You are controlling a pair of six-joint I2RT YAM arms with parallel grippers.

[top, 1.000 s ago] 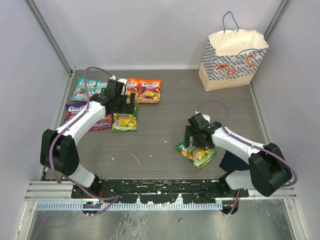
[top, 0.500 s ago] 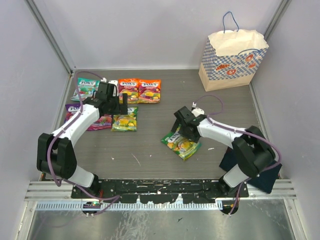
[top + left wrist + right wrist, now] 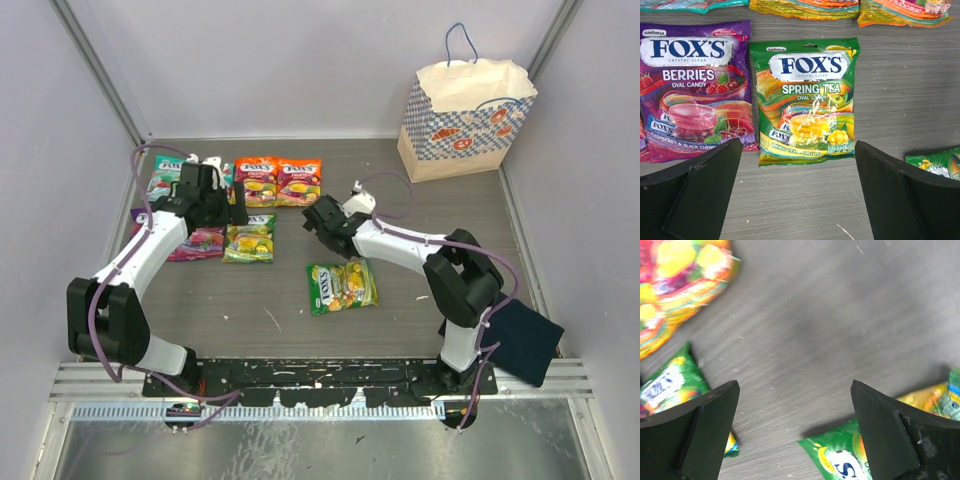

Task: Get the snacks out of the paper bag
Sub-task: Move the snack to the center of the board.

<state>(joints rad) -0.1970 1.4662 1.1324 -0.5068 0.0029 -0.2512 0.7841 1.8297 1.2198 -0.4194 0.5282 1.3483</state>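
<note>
Grey walls enclose a dark wood-grain table (image 3: 250,300) on three sides. The paper bag (image 3: 465,120) stands upright in the far right corner with its mouth up, well apart from both grippers.

The snacks (image 3: 250,242) lie flat on the table. Most sit in two rows near the left wall: teal packets (image 3: 165,175) and orange packets (image 3: 278,181) at the back, and the Berries packet (image 3: 692,95) and Spring Tea packet (image 3: 807,100) in front. Their long axes run near to far, with the logos toward the back wall.

The left gripper (image 3: 797,150) hangs over these rows with its jaws spread wide and holding nothing. The Spring Tea packet lies between and ahead of the fingers, its bottom edge nearest them. The Berries packet is just beside it, ahead of the left finger.

A loose packet (image 3: 342,285) lies apart near the middle. Its long axis runs roughly left to right, with the logo end to the left.

The right gripper (image 3: 318,215) is just beyond it, also wide open and empty. In its wrist view, bare table fills the gap between the fingers, and packet corners show beside each finger.

Bare table stretches from the loose packet to the bag and along the near edge. A navy cloth (image 3: 525,340) lies at the near right corner.
</note>
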